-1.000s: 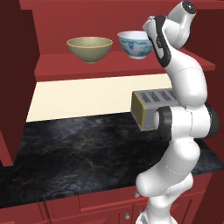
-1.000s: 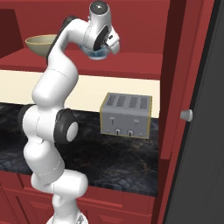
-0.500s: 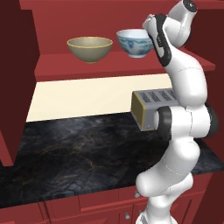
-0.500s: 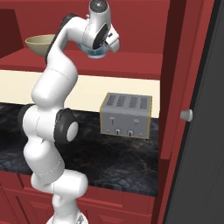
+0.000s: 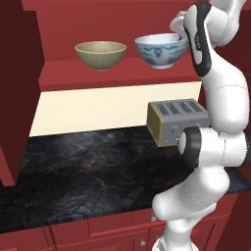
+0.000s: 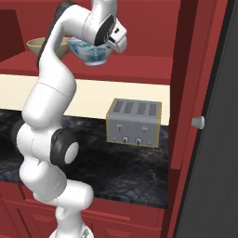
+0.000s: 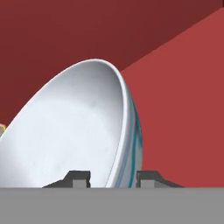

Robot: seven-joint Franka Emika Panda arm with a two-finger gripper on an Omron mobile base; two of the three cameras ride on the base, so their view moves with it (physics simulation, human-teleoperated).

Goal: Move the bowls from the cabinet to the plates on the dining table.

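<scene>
gripper (image 7: 113, 177) first: in the hand view one dark fingertip sits inside the patterned bowl (image 7: 78, 131) and the other outside, rim wall between them. jaws look pinched onto that wall, so i read it as clenched on the rim, grasping the bowl. actual pad contact is cut off by the bottom of the view, so the grip is a judgement.

relation that matters: the bowl hangs directly ahead of the gripper, rim edge-on between the fingers, with the bowl's open face tilted in the hand view (camera roll probably, can't say the bowl itself is tipped). from the left base view the hand comes in at the bowl's right rim (image 5: 179, 37). from the right base view the bowl (image 6: 90, 52) sits partly behind the wrist and appears just above the red shelf (image 6: 139, 65), but i can't tell if it's lifted or touching.

further out: the olive bowl (image 5: 100, 54) rests on the same cabinet shelf, to the left of the patterned one, apart from it. below the shelf a grey toaster (image 6: 134, 123) stands on the black marbled counter (image 5: 88, 166), right under the withdrawal path.

next move, as i judge it: pull straight back out of the cabinet (image 5: 19, 73), keep the bowl level and clear the shelf lip before dropping. a one-sided rim pinch may let the bowl swing.
</scene>
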